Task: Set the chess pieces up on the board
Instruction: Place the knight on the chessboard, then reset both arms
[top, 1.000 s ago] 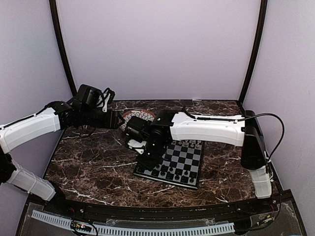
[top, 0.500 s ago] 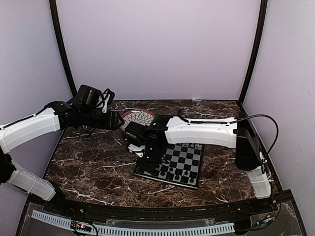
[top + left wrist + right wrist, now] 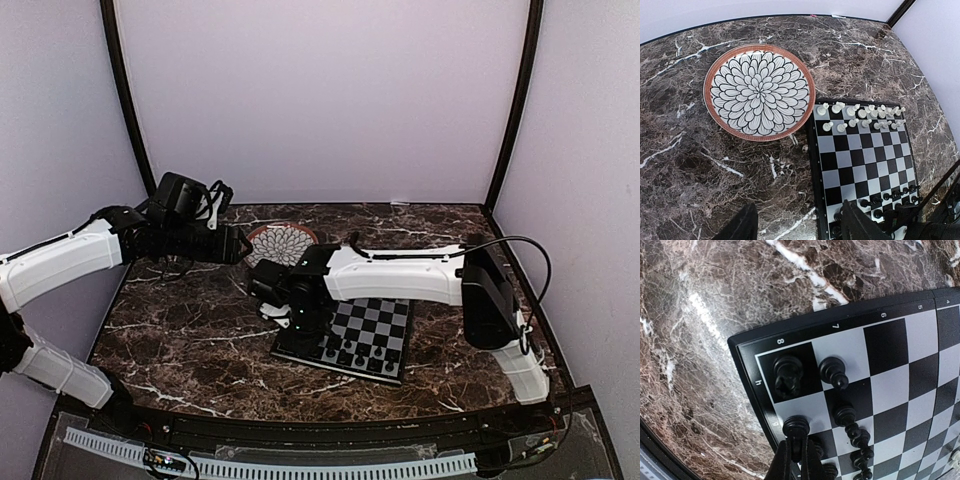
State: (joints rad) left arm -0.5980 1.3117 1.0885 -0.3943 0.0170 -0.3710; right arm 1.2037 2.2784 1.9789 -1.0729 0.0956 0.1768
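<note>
Dark marble table (image 3: 180,330), two items on it.
Chessboard (image 3: 860,165) right of centre; petal-patterned plate (image 3: 706,92) just beside its corner.

A round plate (image 3: 759,90) with a black-and-white petal pattern and an orange-brown rim lies flat on the dark, white-veined marble tabletop (image 3: 700,165), toward its back.

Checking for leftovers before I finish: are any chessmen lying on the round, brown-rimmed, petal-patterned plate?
No, the round brown-rimmed plate shows only its black-and-white petal pattern, with nothing on it.
</note>
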